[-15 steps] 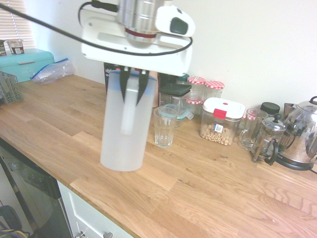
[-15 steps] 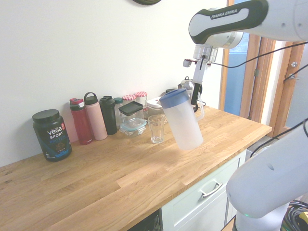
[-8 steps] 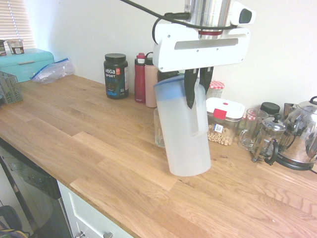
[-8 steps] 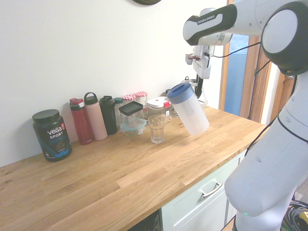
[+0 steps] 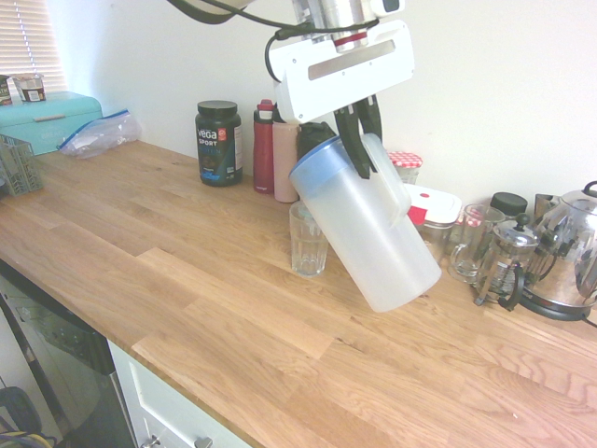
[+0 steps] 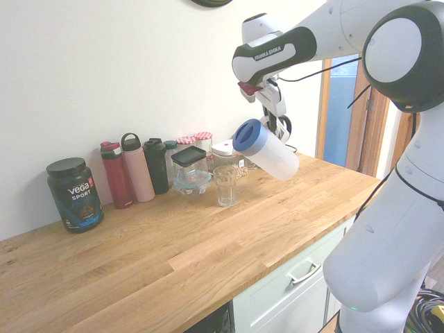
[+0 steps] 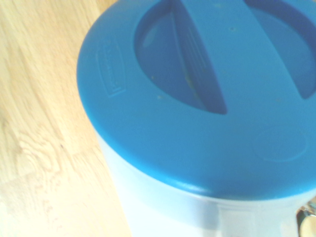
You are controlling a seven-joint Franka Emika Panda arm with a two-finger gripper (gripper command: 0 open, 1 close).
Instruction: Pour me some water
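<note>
Fingers (image 5: 358,140) closed on pitcher (image 5: 368,229) handle; "VEGA SPORT" tub (image 6: 75,195) beyond them; "FRANKA EMIKA" on arm (image 6: 274,54) above.

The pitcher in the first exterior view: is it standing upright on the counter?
No, the pitcher is steeply tilted, its blue lid leaning toward the glass.

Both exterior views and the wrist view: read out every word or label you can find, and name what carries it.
"VEGA SPORT": black tub
"FRANKA EMIKA": robot arm
Too small or blurred to read: the tub's lower print, the embossing on the pitcher lid.
</note>
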